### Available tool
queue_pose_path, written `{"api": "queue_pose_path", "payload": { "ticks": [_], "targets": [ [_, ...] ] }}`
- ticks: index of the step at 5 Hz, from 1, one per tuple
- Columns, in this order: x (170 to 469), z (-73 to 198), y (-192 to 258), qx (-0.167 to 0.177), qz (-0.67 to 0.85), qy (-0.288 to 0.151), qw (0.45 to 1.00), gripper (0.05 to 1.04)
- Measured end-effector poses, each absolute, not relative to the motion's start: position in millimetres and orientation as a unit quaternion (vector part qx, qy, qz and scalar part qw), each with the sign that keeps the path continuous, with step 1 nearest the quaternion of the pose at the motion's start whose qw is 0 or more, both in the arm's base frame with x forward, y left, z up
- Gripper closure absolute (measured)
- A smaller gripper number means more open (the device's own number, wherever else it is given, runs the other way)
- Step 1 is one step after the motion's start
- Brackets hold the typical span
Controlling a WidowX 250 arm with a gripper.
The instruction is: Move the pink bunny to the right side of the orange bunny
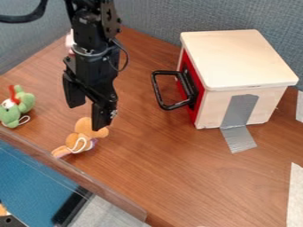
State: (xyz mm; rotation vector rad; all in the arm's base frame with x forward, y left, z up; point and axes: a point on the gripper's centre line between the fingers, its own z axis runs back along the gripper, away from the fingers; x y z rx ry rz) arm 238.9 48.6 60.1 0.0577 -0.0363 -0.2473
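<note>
Approach seems the step in hand: the black two-finger gripper hangs spread and empty by the orange plush bunny. A pale pink toy, likely the target, sits partly hidden behind the black arm; grasping it comes next.

The arm is black, with small screws. A thin dark cable loops beside it. The jaws are black too, blocky and angular.
</note>
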Motion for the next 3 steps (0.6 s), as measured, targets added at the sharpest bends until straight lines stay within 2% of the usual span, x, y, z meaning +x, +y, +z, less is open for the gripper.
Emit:
{"api": "queue_pose_path", "payload": {
  "ticks": [1,2,3],
  "targets": [
    [238.2,54.0,47.3,0.020,-0.123,-0.007,0.992,0.083],
    [271.2,62.3,86.6,0.015,-0.081,-0.034,0.996,0.083],
    [310.3,72.8,124.5,0.024,-0.051,-0.061,0.997,0.083]
  ]
}}
